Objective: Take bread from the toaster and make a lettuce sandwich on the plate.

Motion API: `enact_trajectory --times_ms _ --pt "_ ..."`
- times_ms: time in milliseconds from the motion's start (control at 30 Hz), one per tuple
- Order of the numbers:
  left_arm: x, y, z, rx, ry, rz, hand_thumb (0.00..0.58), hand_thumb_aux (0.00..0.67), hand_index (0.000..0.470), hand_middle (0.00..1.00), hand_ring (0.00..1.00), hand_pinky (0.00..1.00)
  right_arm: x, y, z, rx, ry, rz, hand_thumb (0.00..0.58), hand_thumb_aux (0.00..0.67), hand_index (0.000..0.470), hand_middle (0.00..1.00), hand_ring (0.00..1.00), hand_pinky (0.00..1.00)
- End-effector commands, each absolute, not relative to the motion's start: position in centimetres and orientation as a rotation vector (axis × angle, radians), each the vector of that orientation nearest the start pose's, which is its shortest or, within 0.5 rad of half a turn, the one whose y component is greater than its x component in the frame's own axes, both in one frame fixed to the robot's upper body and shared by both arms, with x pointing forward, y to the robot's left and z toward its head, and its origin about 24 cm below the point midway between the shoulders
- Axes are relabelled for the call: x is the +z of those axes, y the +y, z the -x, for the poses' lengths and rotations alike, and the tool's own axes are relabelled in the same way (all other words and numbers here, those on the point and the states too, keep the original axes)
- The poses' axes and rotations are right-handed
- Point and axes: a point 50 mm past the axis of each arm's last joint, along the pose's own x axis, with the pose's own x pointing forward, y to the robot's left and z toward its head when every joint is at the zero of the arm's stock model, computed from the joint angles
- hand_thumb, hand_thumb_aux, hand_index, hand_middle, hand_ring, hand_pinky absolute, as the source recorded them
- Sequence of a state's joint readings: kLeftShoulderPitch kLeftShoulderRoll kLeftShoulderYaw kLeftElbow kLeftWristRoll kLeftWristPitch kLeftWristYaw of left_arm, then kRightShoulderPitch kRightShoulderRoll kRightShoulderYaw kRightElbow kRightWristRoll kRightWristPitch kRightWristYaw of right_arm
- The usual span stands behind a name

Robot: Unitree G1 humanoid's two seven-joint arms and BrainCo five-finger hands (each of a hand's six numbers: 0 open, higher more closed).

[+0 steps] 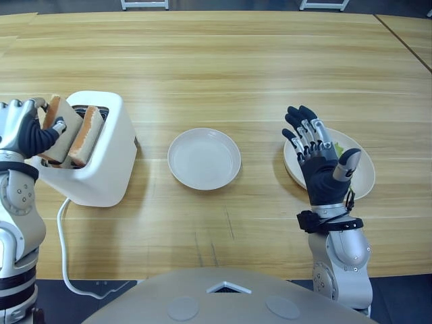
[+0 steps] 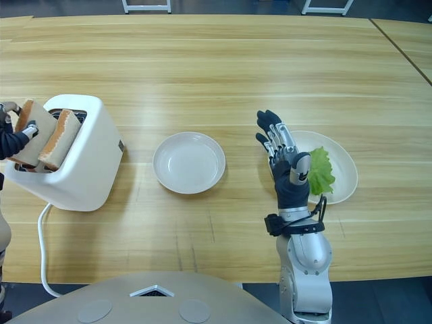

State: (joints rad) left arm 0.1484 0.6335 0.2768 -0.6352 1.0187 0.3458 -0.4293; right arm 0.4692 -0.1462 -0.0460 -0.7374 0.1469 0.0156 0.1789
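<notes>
While the left robot hand (image 1: 23, 131) grips a toasted bread slice (image 1: 55, 108) in the white toaster (image 1: 111, 158), the right robot hand (image 1: 322, 158) hangs open over the right plate's left edge.

toaster (image 1: 101, 169) left | plate (image 1: 204, 159) centre | lettuce (image 2: 319, 170) on right dish (image 2: 348, 179)

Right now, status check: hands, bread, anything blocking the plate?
Left hand gripping bread slice in toaster. Right hand open, beside lettuce, over side plate edge. Nothing between toaster and centre plate.
</notes>
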Motion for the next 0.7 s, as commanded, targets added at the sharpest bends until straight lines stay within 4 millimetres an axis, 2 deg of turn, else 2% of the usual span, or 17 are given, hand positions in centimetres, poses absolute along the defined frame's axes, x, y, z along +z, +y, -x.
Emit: enact_trajectory --times_ms 33,233,433,600,700 --pt "20.7 26.9 -20.1 0.379 0.007 -1.6 0.58 0.67 0.47 1.0 1.0 1.0 12.0 -17.8 -15.7 0.114 -0.258 0.08 0.0 0.0 0.0 0.0 0.0 0.0" --pt "23.8 26.9 -19.9 0.494 -0.142 -1.582 0.58 0.67 0.47 1.0 1.0 1.0 11.9 -18.0 -15.8 0.106 -0.264 0.111 0.0 0.0 0.0 0.0 0.0 0.0" --pt "26.0 26.7 -19.6 0.557 -0.275 -1.515 0.58 0.67 0.47 1.0 1.0 1.0 11.7 -18.2 -16.1 0.103 -0.27 0.13 0.0 0.0 0.0 0.0 0.0 0.0" --pt "26.5 25.8 -19.7 0.501 -0.364 -1.379 0.58 0.67 0.47 1.0 1.0 1.0 11.6 -18.3 -16.2 0.109 -0.273 0.168 0.0 0.0 0.0 0.0 0.0 0.0" --pt "26.2 25.1 -19.8 0.436 -0.394 -1.244 0.58 0.67 0.47 1.0 1.0 1.0 11.1 -17.6 -16.8 0.177 -0.275 0.363 0.0 0.0 0.0 0.0 0.0 0.0"
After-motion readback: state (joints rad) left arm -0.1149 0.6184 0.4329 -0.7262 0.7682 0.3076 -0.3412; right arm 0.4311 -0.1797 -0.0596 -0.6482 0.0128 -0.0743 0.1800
